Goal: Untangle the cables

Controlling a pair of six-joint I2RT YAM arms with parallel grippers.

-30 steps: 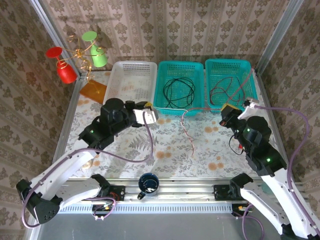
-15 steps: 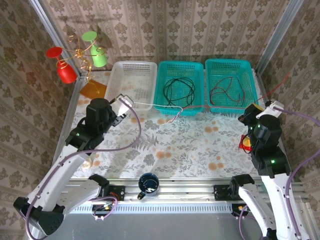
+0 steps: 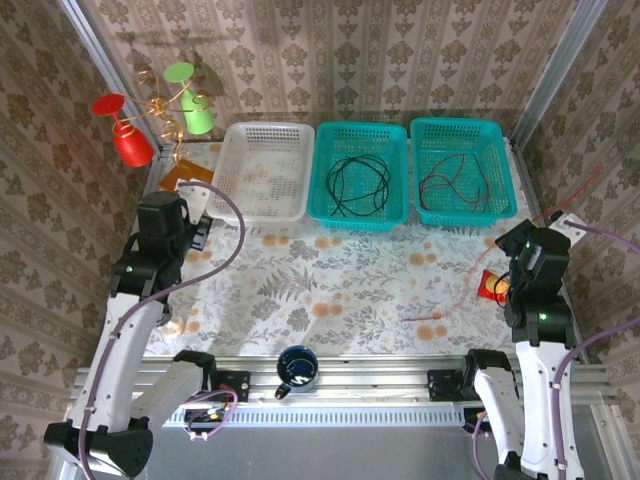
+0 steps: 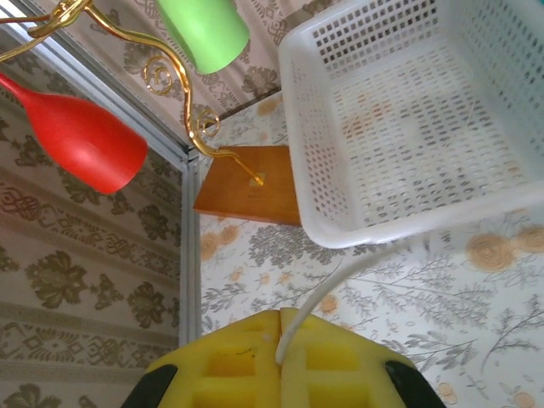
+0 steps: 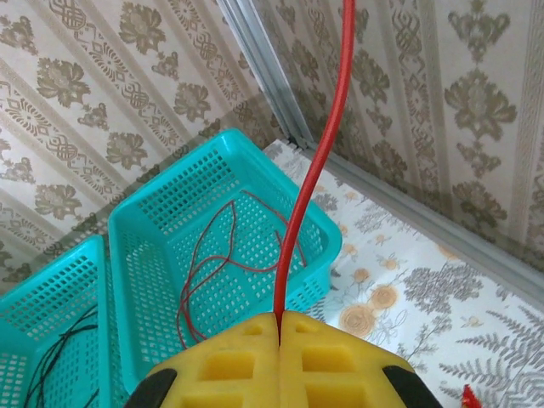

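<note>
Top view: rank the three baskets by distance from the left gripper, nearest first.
1. white basket, back left, just right of the left gripper.
2. middle teal basket, back centre.
3. right teal basket, back right, farthest.

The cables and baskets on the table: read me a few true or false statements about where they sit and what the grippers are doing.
1. The black cable lies in the middle teal basket. True.
2. The dark red cable lies in the white basket. False: it lies in the right teal basket.
3. The right gripper is shut on a bright red cable. True.
4. The left gripper stands open. False: it is shut on a thin white cable.
</note>
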